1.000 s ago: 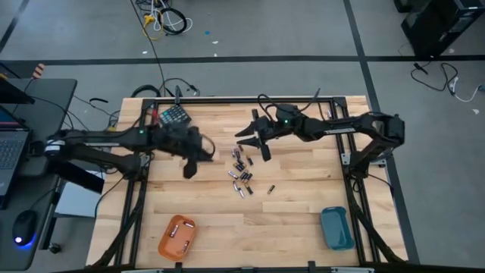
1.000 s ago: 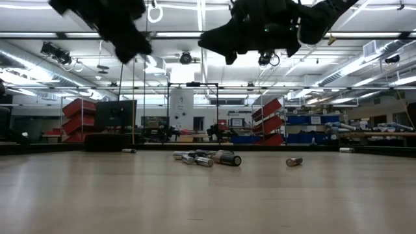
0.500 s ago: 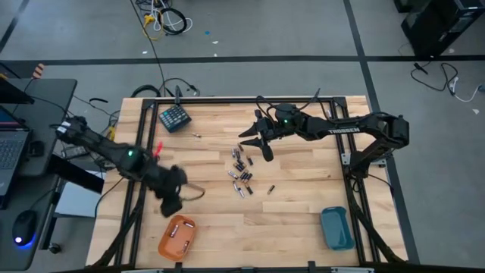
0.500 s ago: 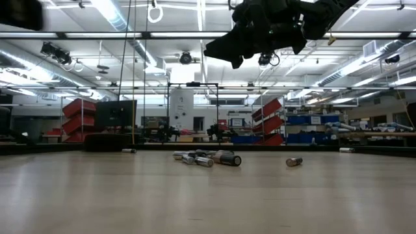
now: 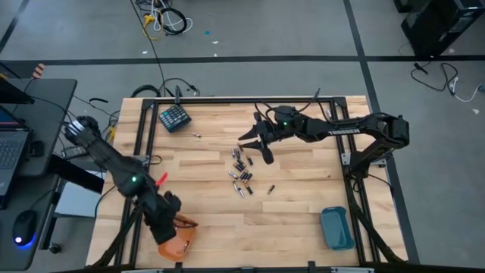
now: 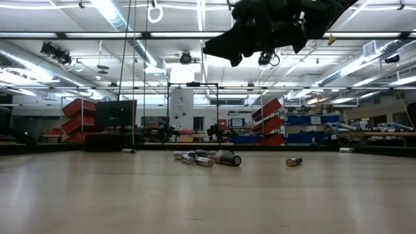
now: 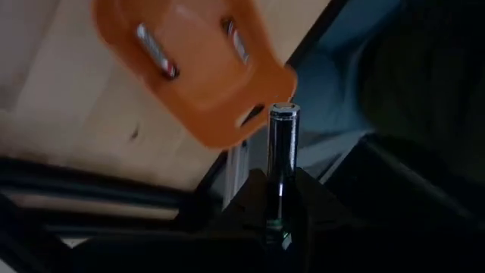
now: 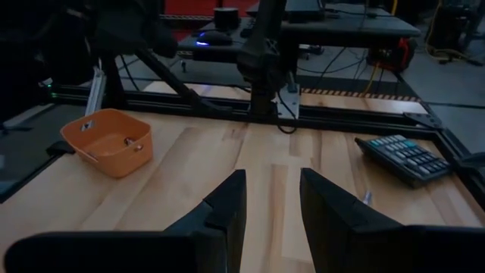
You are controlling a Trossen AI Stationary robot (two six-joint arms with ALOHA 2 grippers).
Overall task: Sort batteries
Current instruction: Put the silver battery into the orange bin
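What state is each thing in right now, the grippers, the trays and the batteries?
left gripper: shut on a battery, above the orange tray.
right gripper: open, empty, raised over the loose pile.
orange tray: holds two batteries.
blue tray: looks empty.
batteries: loose pile lying mid-table, two apart.

batteries (image 6: pixel 208 158): cluster lying on tabletop (image 6: pixel 195 195), mid-table
two lone batteries (image 6: pixel 294 162): apart from cluster, on their sides
right gripper (image 6: pixel 260 32): up high above cluster, touching nothing
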